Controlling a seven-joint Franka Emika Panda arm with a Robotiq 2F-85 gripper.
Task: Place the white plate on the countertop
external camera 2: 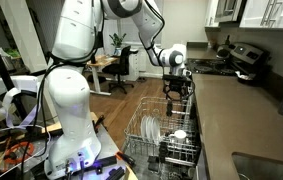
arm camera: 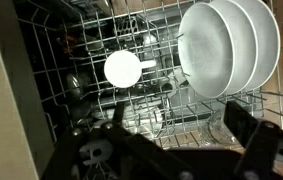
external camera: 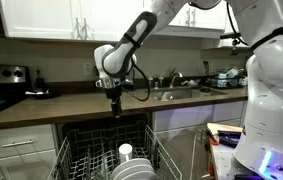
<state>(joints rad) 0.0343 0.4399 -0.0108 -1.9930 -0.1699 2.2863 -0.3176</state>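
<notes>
Item: white plate [arm camera: 216,50], stood on edge among matching plates in the dishwasher rack [arm camera: 101,100], upper right of the wrist view. Judged stiff, glossy, slippery, breakable and fairly heavy; the exposed top rim looked the best place to pinch. Gripper [arm camera: 176,150]: hung above the rack, fingers apart, empty. Countertop [external camera: 71,103]: crossed mid-frame.

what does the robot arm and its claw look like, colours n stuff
The arm is glossy white with fat rounded links and a darker grey-black stretch near the wrist. A thin black cable loops off the wrist. The claw is black, with two blocky dark fingers in the wrist view. A blue light glows at the base.
</notes>
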